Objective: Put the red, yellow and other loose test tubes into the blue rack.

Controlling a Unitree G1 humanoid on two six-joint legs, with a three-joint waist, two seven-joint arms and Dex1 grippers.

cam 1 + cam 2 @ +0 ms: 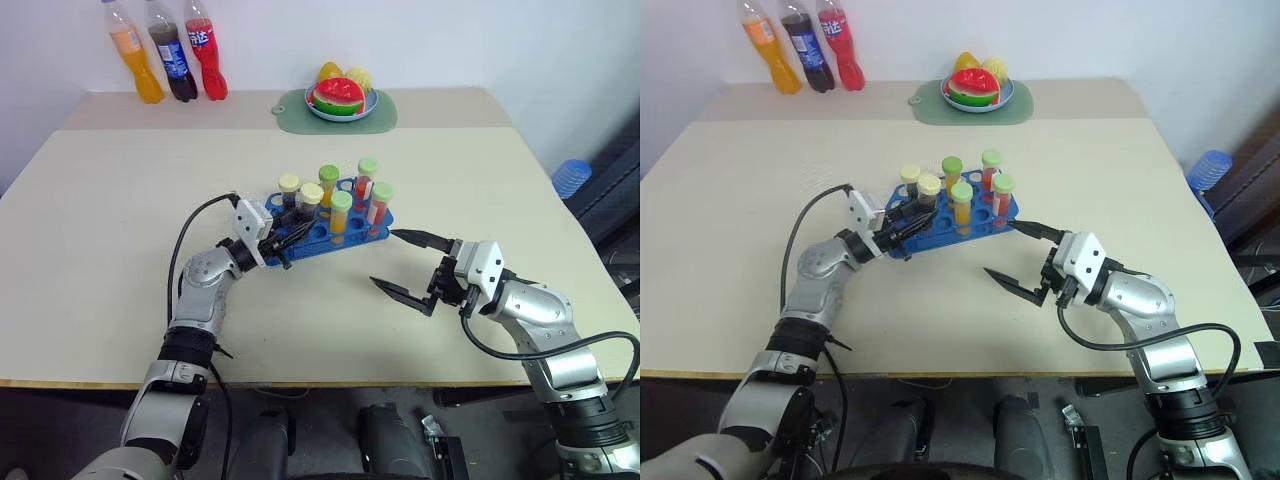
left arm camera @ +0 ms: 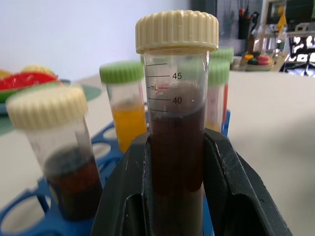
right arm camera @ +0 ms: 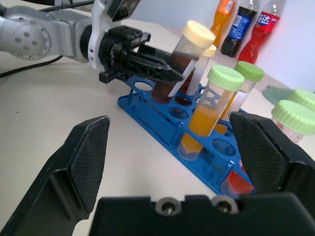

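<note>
A robotics test room: a plain beige surface (image 1: 100, 250) against a bare white wall (image 1: 450, 40), with cluttered desks (image 2: 275, 44) behind.

- The blue rack (image 1: 335, 232) sits around the middle of the tabletop, well in from every edge, its flat top pierced with rows of round holes, several still vacant.
- A dark brown tube (image 2: 176, 128) with a cream cap, tilted, is held up with its bottom at the top of a hole at the rack's left end, clamped between the left claw's (image 1: 282, 246) fingers.
- A second cream-capped dark tube (image 2: 61, 147) stands just beside it.
- Green-capped yellow-orange tubes (image 3: 209, 110) stand upright mid-rack.
- Green-capped red tubes (image 1: 378, 205) stand at the right end.
</note>
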